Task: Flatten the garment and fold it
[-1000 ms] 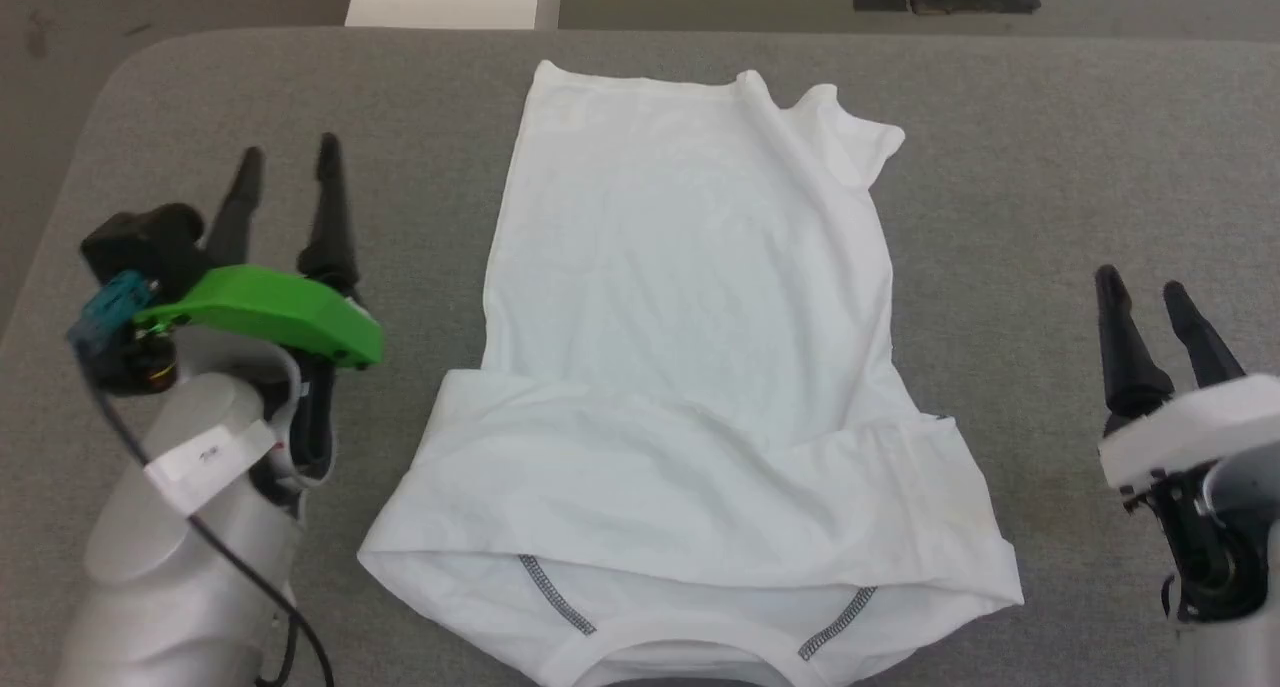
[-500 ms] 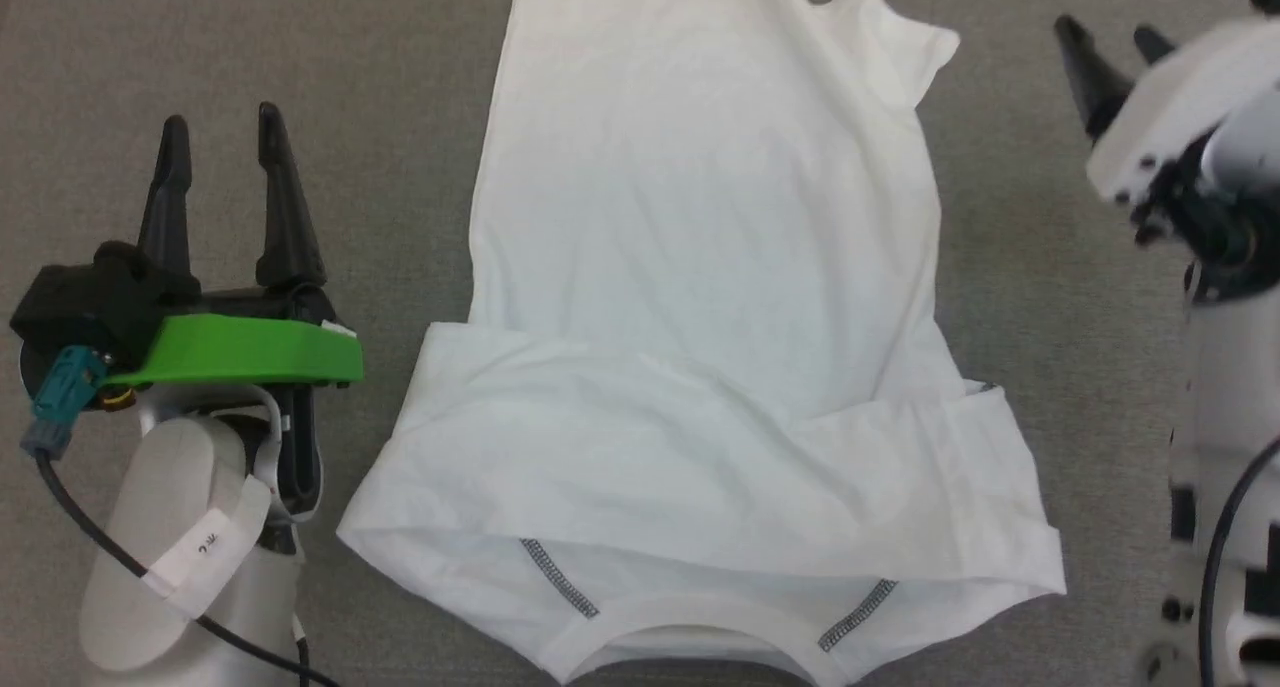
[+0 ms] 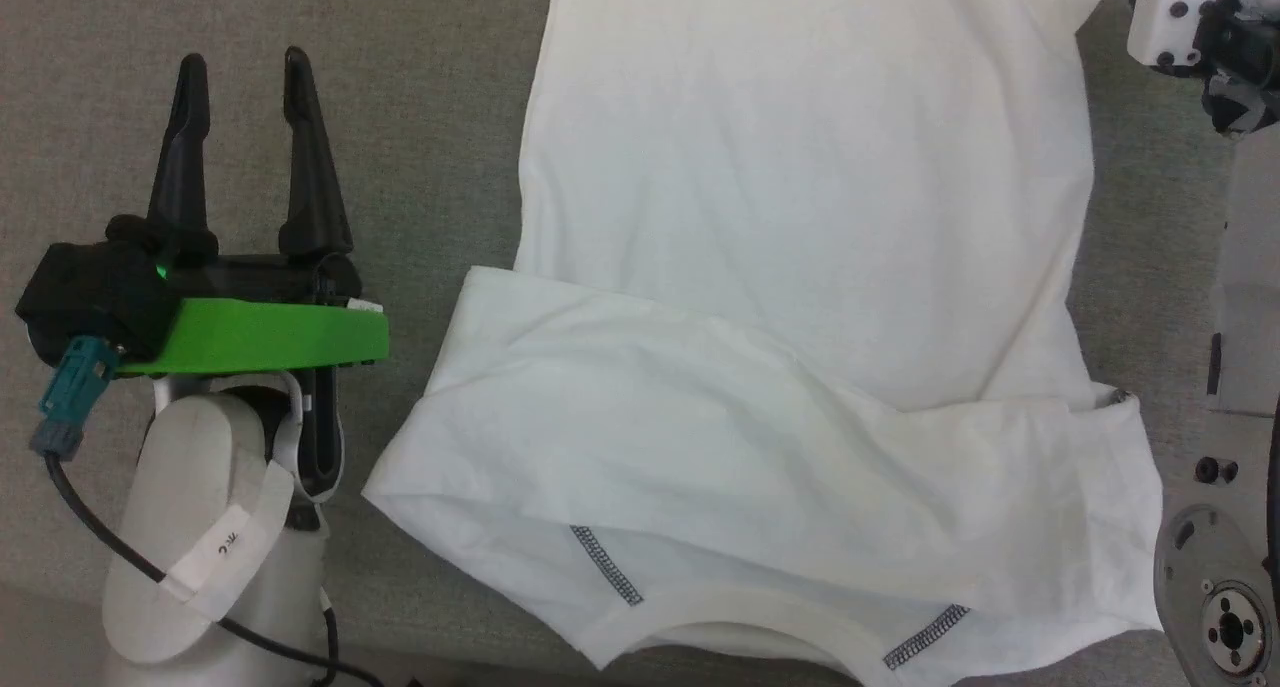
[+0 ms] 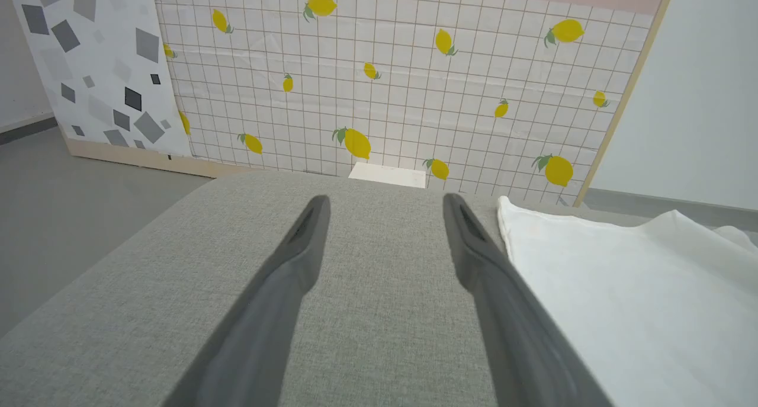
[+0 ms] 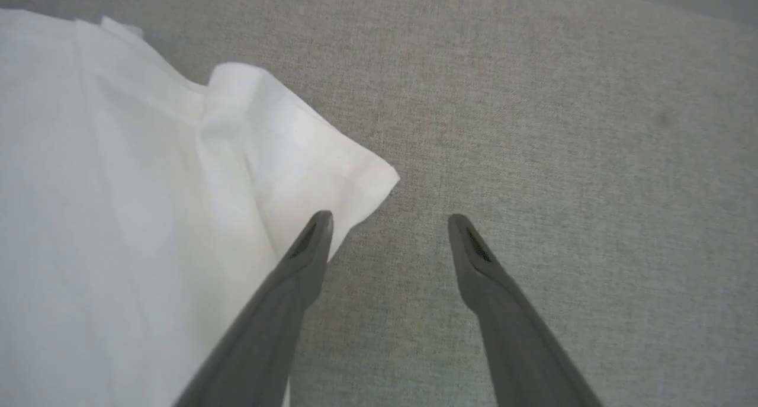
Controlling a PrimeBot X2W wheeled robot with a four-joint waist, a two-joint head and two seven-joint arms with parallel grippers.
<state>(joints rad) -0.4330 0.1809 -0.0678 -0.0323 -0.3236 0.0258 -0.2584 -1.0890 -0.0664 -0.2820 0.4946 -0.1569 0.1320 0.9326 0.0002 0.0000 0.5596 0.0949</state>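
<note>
Since its sleeves lie folded across the chest, the shirt [image 3: 800, 217], flat on the table [image 3: 420, 117], seems to need only the body fold. Left end effector [image 3: 243, 62] wide, empty, at nine o'clock; right end effector [image 5: 389, 218] wide at the two-o'clock hem.

Counts: 1 garment [image 3: 800, 267], 1 table [image 3: 420, 117], 2 pincers.
Left pincer [image 3: 243, 62] and right pincer [image 5: 389, 218], two dark fingers [image 3: 305, 167] each, four total; two zigzag seams [image 3: 607, 565]; one white box [image 4: 388, 175]; one lemon-print panel [image 4: 402, 69]; one grey-squares panel [image 4: 100, 69]; one green bracket [image 3: 260, 332]; one teal plug [image 3: 65, 402].
</note>
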